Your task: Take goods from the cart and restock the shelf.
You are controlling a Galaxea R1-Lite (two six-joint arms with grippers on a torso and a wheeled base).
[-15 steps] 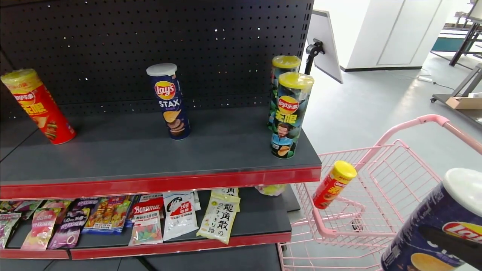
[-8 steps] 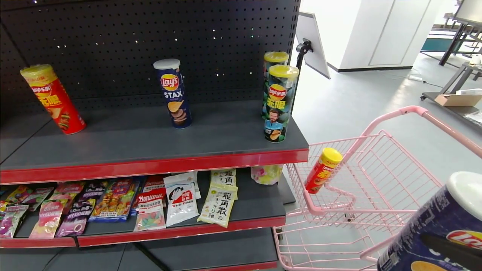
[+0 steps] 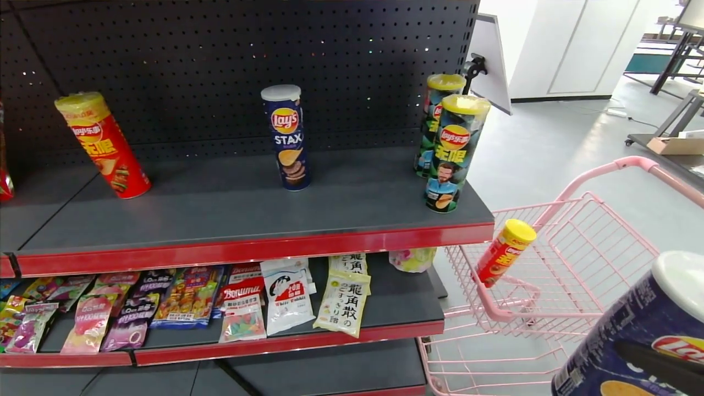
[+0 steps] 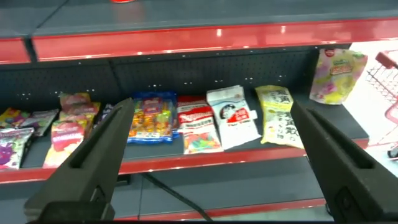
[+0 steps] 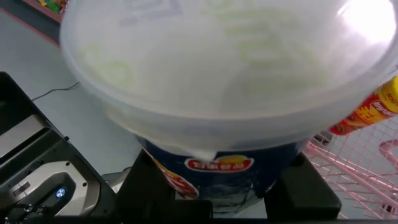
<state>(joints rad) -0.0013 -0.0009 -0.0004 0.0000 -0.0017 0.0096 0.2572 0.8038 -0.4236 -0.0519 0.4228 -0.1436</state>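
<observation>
Left wrist view, left claw (image 4: 211, 107) agape, snack packets (image 4: 233, 118), right claw (image 5: 224, 193) gripping blue can (image 3: 627, 324)

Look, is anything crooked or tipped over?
Yes. The small red can leans slanted in the pink cart. The big red can at the left of the shelf looks tilted too, maybe just the camera.

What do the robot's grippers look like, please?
The left gripper has two long, dark grey fingers, each tapering to a blunt tip with a recessed groove along its length. The right gripper has black, blocky ones.
</observation>
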